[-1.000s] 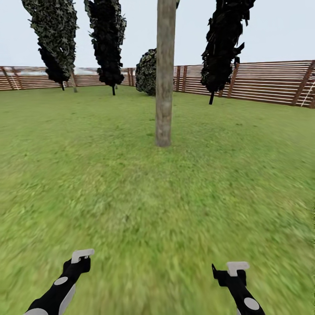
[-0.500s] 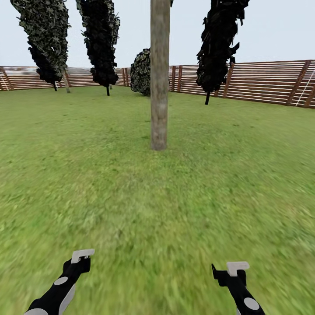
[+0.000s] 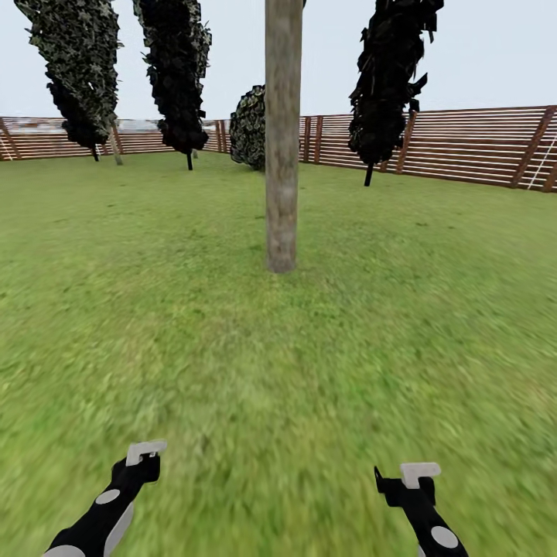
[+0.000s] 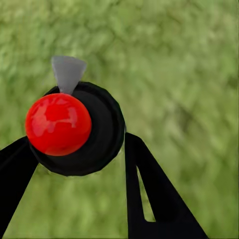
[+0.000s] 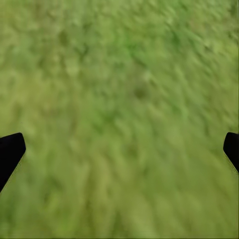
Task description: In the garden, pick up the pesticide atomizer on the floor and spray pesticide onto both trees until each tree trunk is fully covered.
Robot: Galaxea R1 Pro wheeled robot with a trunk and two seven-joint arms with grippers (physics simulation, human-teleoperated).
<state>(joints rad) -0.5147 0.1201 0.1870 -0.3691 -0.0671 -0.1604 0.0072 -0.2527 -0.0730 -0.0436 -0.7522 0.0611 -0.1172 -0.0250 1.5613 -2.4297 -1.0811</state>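
A pesticide atomizer (image 4: 74, 127), seen end-on in the left wrist view as a glossy red ball set on a round black body with a small grey nozzle tip, is gripped between the two black fingers (image 4: 149, 191) of the left gripper (image 4: 79, 164), which are closed against its sides, above blurred green grass. In the head view this bottle cannot be made out; there the left gripper (image 3: 143, 458) appears low at the left as a black arm end with a pale grey piece on top. The right gripper (image 3: 414, 478) is seen low at the right in the same view, and in the right wrist view its two black fingertips (image 5: 10, 152) are set wide apart at opposite edges with nothing between them but lawn (image 5: 119, 119). One tree trunk (image 3: 282, 139), a pale grey-brown mottled column, is seen straight ahead in the head view, rising from the lawn (image 3: 278, 371) well beyond both grippers; its crown is cut off by the picture's top. Behind it three narrow dark cypresses (image 3: 178, 70) and one rounded dark bush (image 3: 249, 128) are counted, standing before a brown slatted wooden fence (image 3: 464, 143) under a pale sky.
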